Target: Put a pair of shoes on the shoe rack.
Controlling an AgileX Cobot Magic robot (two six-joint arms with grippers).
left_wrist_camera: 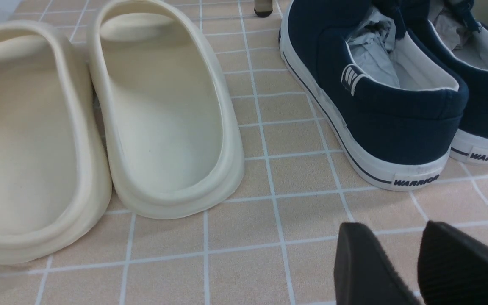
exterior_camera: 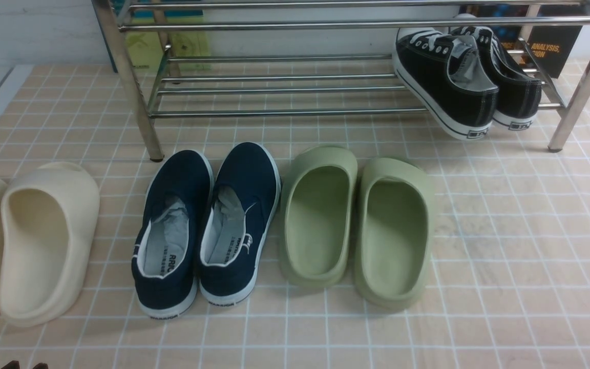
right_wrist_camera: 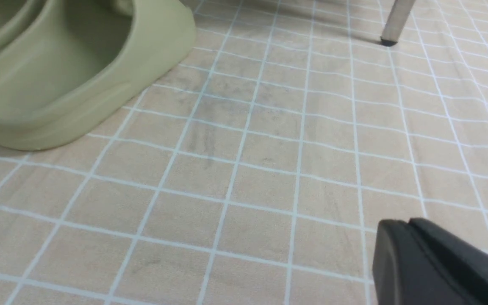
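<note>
Pair of shoes (exterior_camera: pixel 466 82) on shoe rack (exterior_camera: pixel 274 92), well apart from right pincer (right_wrist_camera: pixel 409 228)

left gripper (left_wrist_camera: pixel 400 262) low, jaws slightly apart, empty, right gripper (right_wrist_camera: pixel 409 250) low, jaws together, empty

The front view looks forward and down over the tiled floor (exterior_camera: pixel 505 230) toward the shoe rack (exterior_camera: pixel 285 92). The left wrist view sits low and close behind the cream slippers (left_wrist_camera: pixel 163 118) and navy slip-ons (left_wrist_camera: pixel 379 106). The right wrist view skims the floor beside the green slippers (right_wrist_camera: pixel 70 72), also seen in front of the rack.
</note>
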